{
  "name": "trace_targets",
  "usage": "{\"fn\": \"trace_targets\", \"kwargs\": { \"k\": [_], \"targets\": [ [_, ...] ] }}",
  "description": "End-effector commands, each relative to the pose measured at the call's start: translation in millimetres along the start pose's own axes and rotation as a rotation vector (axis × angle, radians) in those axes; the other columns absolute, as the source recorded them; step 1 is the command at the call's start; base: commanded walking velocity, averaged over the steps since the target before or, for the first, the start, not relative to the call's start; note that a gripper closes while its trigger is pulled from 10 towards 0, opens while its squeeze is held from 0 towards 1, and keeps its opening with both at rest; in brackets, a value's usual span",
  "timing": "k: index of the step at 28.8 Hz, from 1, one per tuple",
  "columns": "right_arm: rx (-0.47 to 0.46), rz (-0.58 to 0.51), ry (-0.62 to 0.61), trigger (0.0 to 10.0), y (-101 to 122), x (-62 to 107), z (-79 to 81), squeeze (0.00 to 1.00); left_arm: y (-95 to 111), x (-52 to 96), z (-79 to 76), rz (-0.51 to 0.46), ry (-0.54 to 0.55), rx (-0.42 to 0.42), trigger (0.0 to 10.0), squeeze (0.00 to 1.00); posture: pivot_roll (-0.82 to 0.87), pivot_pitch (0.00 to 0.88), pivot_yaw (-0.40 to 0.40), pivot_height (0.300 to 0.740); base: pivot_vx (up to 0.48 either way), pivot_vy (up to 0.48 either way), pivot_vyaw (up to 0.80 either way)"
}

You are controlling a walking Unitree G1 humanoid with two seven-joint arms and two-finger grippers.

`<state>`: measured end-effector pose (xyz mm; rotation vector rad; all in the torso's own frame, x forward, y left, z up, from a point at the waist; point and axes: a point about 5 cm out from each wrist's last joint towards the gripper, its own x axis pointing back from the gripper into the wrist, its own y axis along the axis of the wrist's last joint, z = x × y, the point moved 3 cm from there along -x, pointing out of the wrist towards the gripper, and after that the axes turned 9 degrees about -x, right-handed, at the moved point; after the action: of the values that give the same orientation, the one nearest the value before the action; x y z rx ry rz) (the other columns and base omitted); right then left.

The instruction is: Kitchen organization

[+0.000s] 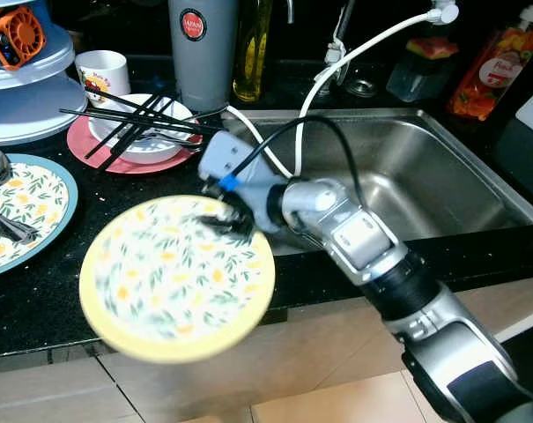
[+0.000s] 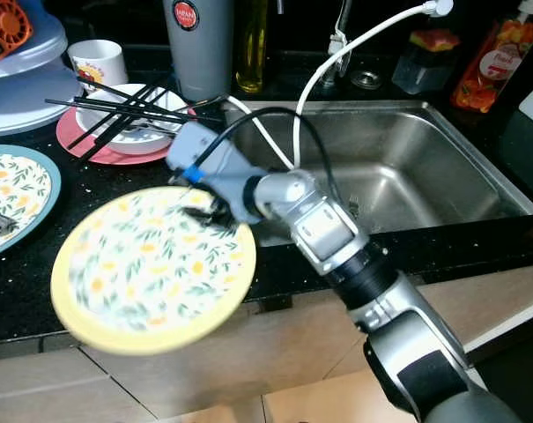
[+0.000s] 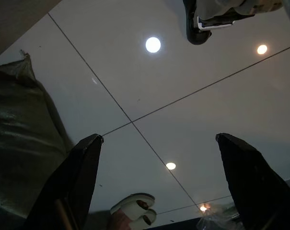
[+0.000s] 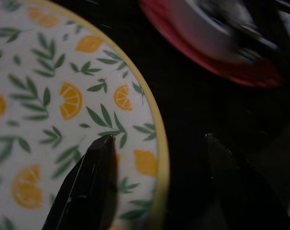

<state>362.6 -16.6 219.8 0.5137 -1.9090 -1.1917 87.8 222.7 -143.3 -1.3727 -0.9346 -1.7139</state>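
A yellow-rimmed plate (image 1: 178,278) with an orange-slice and leaf pattern hangs tilted over the front edge of the black counter (image 1: 37,291), blurred by motion. My right gripper (image 1: 226,216) is open at its far rim, just left of the sink. In the right wrist view one finger (image 4: 87,182) lies on the plate's face (image 4: 49,96) and the other sits past the rim. My left gripper (image 3: 159,139) hangs open over a pale tiled floor.
A steel sink (image 1: 425,167) lies to the right, with a white cable (image 1: 354,53) looping over it. A red plate (image 1: 94,150) carries a white bowl and black chopsticks. A blue-rimmed plate (image 1: 37,198), mug (image 1: 103,70), grey tumbler (image 1: 203,44) and oil bottle (image 1: 253,44) stand nearby.
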Motion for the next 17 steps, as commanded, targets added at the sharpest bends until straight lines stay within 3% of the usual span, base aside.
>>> {"fn": "trace_targets", "kwargs": {
  "k": [1, 5, 8, 10, 11, 12, 15, 17],
  "targets": [
    [-0.022, 0.037, -0.063, 10.0, -10.1, -0.2, -12.4, 0.0, -3.9, -0.4, -4.5, 0.01, -0.006, -0.013, 10.0, 0.0, 0.11, 0.097, -0.118, 0.74, 0.0, 0.0, 0.0],
    [-0.04, 0.006, -0.079, 10.0, -3.8, 0.4, -16.4, 0.0, -4.6, -0.3, -3.7, 0.01, -0.004, -0.012, 10.0, 0.0, 0.11, 0.097, -0.116, 0.74, 0.0, 0.0, 0.0],
    [-0.092, -0.064, -0.024, 10.0, 5.4, 2.5, -12.6, 0.0, -4.6, -0.2, -2.8, 0.009, -0.002, -0.011, 10.0, 0.0, 0.11, 0.098, -0.114, 0.74, 0.0, 0.0, 0.0],
    [-0.127, -0.168, 0.069, 10.0, 18.1, 11.7, -6.8, 0.0, -3.9, -0.2, -2.0, 0.007, -0.002, -0.011, 10.0, 0.0, 0.11, 0.099, -0.112, 0.74, 0.0, 0.0, 0.0],
    [-0.113, -0.271, 0.15, 10.0, 28.7, 24.1, -1.5, 0.0, -2.6, -0.1, -1.5, 0.002, -0.001, -0.012, 10.0, 0.0, 0.11, 0.099, -0.111, 0.74, 0.0, 0.0, 0.0],
    [-0.113, -0.271, 0.15, 10.0, 28.7, 24.1, -1.5, 0.0, -2.6, -0.1, -1.5, 0.002, -0.001, -0.012, 10.0, 0.0, 0.11, 0.099, -0.111, 0.74, 0.0, 0.0, 0.0],
    [-0.072, -0.429, 0.289, 10.0, 39.1, 47.5, 11.3, 0.0, -0.3, -0.1, -1.1, -0.005, -0.001, -0.011, 10.0, 0.0, 0.1, 0.098, -0.108, 0.74, 0.0, 0.0, 0.0],
    [-0.056, -0.462, 0.328, 10.0, 38.9, 55.7, 16.1, 0.0, 0.5, -0.1, -1.1, -0.007, -0.001, -0.013, 10.0, 0.0, 0.1, 0.097, -0.106, 0.74, 0.0, 0.0, 0.0]
  ]
}}
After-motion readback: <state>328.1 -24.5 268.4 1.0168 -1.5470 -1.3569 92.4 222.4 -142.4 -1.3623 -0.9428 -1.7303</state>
